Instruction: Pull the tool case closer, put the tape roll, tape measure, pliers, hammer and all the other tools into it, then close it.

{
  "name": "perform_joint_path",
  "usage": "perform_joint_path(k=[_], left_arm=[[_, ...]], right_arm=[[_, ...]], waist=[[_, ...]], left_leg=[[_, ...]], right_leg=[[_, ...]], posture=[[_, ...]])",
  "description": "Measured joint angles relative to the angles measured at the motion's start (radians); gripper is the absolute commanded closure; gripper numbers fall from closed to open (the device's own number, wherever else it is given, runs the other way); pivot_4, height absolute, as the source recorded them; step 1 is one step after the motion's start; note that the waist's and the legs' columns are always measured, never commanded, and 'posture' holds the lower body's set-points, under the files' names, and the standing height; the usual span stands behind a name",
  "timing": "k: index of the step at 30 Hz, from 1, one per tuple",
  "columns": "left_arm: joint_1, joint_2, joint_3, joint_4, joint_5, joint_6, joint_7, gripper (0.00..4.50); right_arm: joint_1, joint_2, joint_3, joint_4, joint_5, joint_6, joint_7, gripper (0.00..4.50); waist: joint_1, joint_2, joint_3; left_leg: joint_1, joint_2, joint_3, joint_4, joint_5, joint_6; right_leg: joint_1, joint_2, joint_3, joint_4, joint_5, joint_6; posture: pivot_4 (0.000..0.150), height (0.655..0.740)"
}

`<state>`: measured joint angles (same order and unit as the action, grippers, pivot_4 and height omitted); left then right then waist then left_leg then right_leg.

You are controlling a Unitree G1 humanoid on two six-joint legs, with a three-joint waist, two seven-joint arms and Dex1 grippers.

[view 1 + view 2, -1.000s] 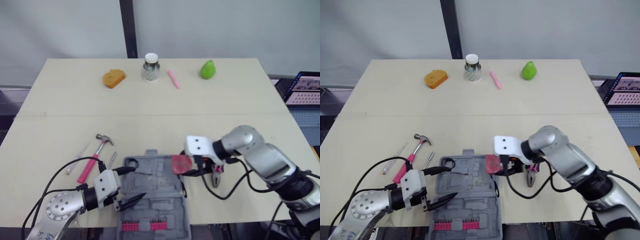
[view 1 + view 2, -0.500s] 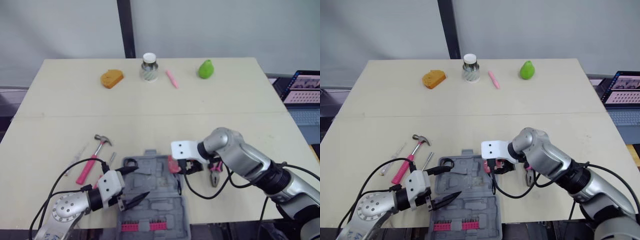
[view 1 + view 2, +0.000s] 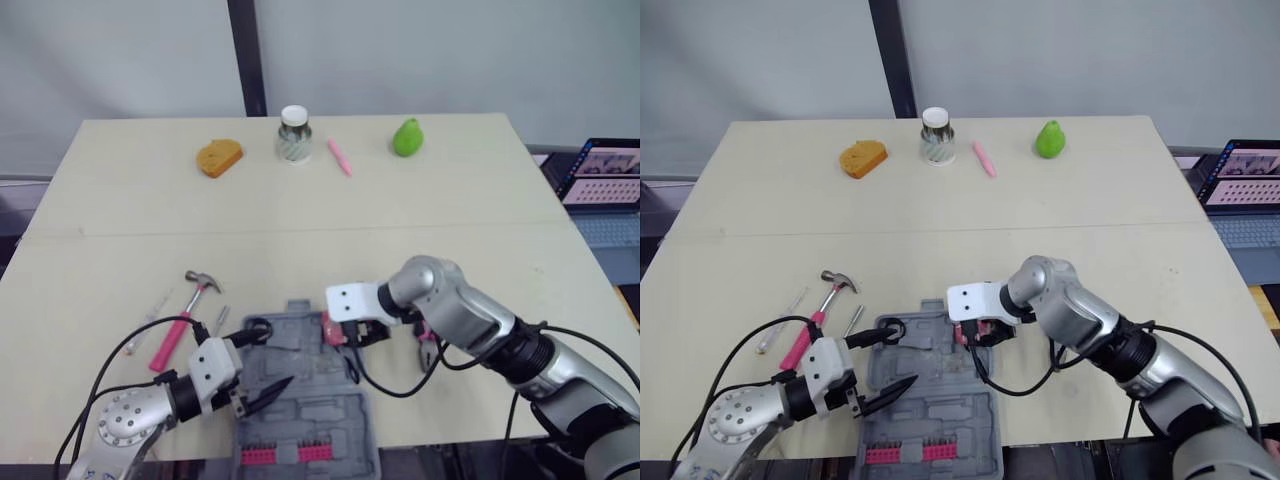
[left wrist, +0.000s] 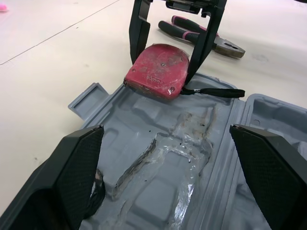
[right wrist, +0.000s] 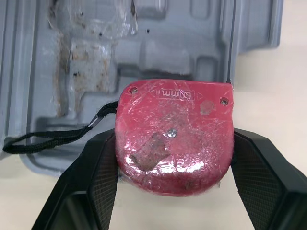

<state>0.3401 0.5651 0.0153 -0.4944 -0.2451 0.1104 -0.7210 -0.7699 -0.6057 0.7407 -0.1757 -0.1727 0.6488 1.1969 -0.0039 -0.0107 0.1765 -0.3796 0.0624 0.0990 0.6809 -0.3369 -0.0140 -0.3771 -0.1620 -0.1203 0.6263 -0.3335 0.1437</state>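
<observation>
The tool case point(image 3: 320, 400) lies open near the table's front edge between the two arms, so the pull looks done. The packing, by my reading, is at its first items. The right gripper point(image 3: 340, 333) pinches the red tape measure point(image 5: 175, 139) between its two black fingers at the case's far right corner. The tape measure sits partly over the grey rim and partly over the bare table, and its black strap point(image 5: 57, 136) trails across the tray. It is not yet released into a recess. The left gripper point(image 3: 275, 355) hangs over the tray on the case's left side with its fingers spread wide and nothing between them. A dark ring by its upper finger might be the tape roll, though I cannot tell. Outside the case I count one pair of pliers point(image 4: 201, 36) on the table just beyond the tape measure. There is also one hammer point(image 3: 185, 318) with a pink handle to the case's left, with one thin screwdriver-like tool point(image 3: 150, 320) beside it. One small metal piece point(image 3: 222, 318) lies between the hammer and the case. All of these are left to load, and then the case has to be closed. The moulded tray looks bare apart from the dark ring and a row of pink bits point(image 3: 285, 455) at its near end. Along the far edge stand four things well apart from the work: one orange lump point(image 3: 218, 157), one lidded jar point(image 3: 292, 135), one pink stick point(image 3: 340, 157) and one green pear point(image 3: 406, 137).
</observation>
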Motion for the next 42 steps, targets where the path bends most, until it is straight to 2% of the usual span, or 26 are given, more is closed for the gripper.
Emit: perform_joint_path(k=[33,35,37,42], left_arm=[[-0.002,0.0,-0.016,-0.041,-0.001,0.059,0.021,0.0],[-0.002,0.0,-0.017,-0.041,-0.001,0.061,0.021,0.0],[-0.003,0.0,-0.017,-0.041,-0.001,0.062,0.021,0.0],[-0.004,0.0,-0.02,-0.042,-0.001,0.065,0.021,0.0]], right_arm=[[0.015,0.037,0.0,0.026,-0.044,-0.058,0.012,1.62],[0.015,0.039,0.0,0.026,-0.043,-0.058,0.012,0.59],[0.015,0.04,-0.001,0.026,-0.041,-0.057,0.012,0.08],[0.026,0.04,-0.004,0.014,-0.031,-0.038,0.013,0.08]], waist=[[-0.001,0.0,0.0],[-0.001,0.0,0.0],[-0.001,0.0,0.0],[-0.001,0.0,0.0]], left_leg=[[0.0,0.0,0.0,0.0,0.0,0.0],[0.0,0.0,0.0,0.0,0.0,0.0],[0.0,0.0,0.0,0.0,0.0,0.0],[0.0,0.0,0.0,0.0,-0.001,0.0]], right_leg=[[0.0,0.0,0.0,0.0,0.0,0.0],[0.0,0.0,0.0,0.0,0.0,0.0],[0.0,0.0,0.0,0.0,0.0,0.0],[0.0,0.0,0.0,0.0,0.0,0.0]], posture=[[0.15,0.74],[0.15,0.74],[0.15,0.74],[0.15,0.74]])
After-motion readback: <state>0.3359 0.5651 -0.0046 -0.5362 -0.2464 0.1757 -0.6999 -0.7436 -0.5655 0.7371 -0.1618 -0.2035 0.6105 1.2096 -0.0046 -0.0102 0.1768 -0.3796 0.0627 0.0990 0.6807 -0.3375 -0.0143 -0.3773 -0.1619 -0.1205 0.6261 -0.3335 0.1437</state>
